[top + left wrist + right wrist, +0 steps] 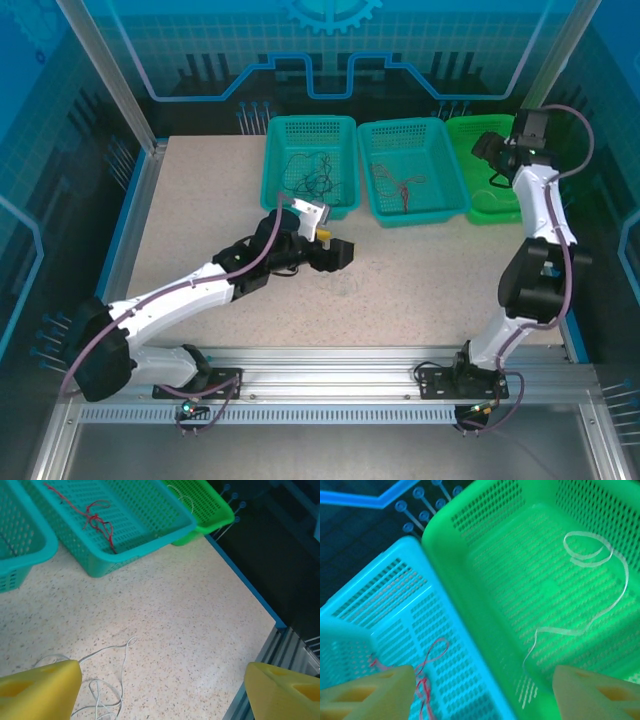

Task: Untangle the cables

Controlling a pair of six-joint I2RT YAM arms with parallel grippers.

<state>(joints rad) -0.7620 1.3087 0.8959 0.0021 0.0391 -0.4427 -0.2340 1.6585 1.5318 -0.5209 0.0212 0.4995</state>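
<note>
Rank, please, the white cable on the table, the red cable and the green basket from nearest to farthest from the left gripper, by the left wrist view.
1. White cable, on the table just ahead of the left gripper.
2. Red cable, farther off, inside the teal basket.
3. Green basket, farthest, beyond the teal one.

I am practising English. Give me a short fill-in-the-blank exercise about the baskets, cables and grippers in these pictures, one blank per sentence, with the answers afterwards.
The basket with the red cables stands in the ____ of the row.
The right gripper hangs open over the green basket, which holds one cable of ____ colour.
The left gripper hangs open over a loose white cable lying on the table, outside every ____.
Missing words: middle; white; basket.
</note>
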